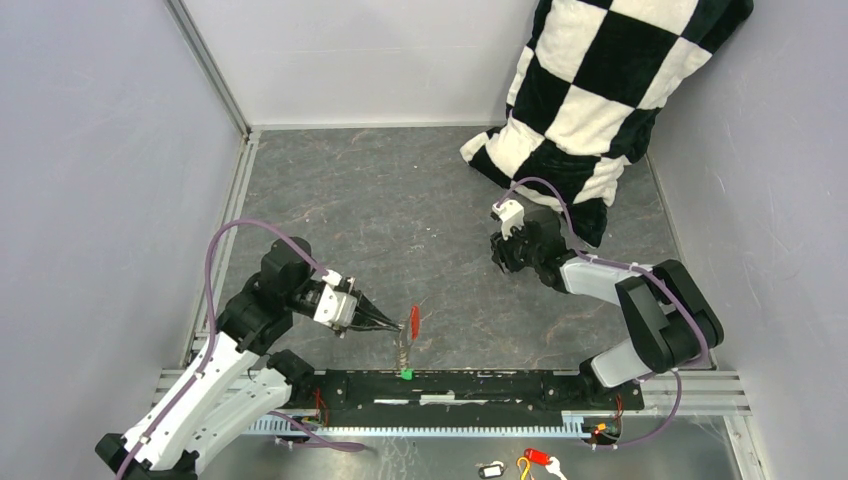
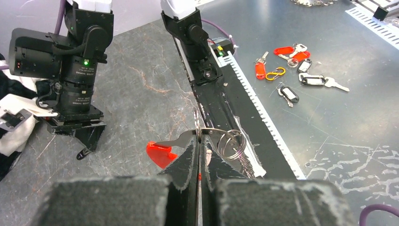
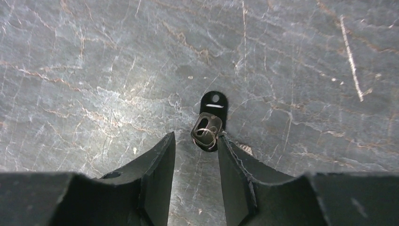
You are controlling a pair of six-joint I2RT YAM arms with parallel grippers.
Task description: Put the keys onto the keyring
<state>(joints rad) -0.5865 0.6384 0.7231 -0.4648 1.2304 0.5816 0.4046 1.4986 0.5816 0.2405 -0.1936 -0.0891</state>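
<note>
My left gripper (image 1: pixel 396 322) (image 2: pixel 198 137) is shut on the keyring (image 2: pixel 230 142), a chain of thin silvery wire loops hanging above the table's near edge (image 1: pixel 402 345). A long red key (image 1: pixel 414 322) (image 2: pixel 160 153) hangs on it beside the fingertips, and a short green key (image 1: pixel 405 374) dangles at the chain's lower end. A small dark metal key (image 3: pixel 210 126) lies flat on the grey table. My right gripper (image 1: pixel 505 258) (image 3: pixel 196 141) hovers over it with its jaws apart; the key sits just past the tips, close to the right fingertip (image 3: pixel 225 143).
A black-and-white checkered cloth (image 1: pixel 590 90) fills the back right corner. A black rail (image 1: pixel 450 385) runs along the table's near edge. Several spare keys and tags (image 2: pixel 291 66) (image 1: pixel 535 462) lie on the metal shelf below it. Grey walls close in both sides.
</note>
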